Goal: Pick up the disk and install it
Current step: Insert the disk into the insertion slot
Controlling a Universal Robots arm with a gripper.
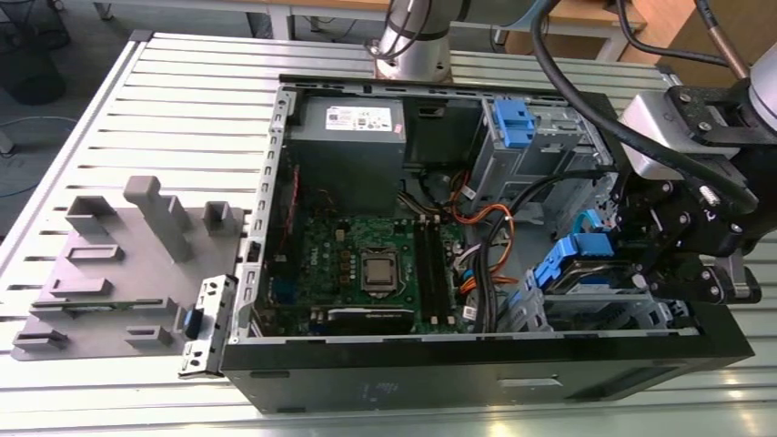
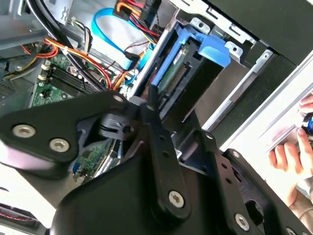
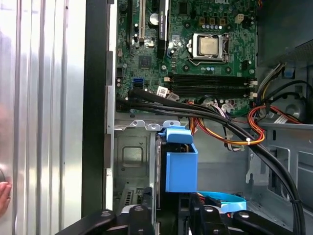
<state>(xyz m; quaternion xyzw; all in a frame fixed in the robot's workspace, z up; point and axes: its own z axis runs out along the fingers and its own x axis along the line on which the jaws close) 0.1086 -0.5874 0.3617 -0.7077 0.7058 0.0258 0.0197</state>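
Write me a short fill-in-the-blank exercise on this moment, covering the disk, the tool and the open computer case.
1. The plastic bracket framing the disk is coloured ____.
2. The tool is at the end of the computer case toward the exterior view's ____.
3. The motherboard inside the case is coloured ____.
4. The grey fixture lies on the slatted table, outside the case, toward the exterior view's ____.

Missing words: blue; right; green; left.
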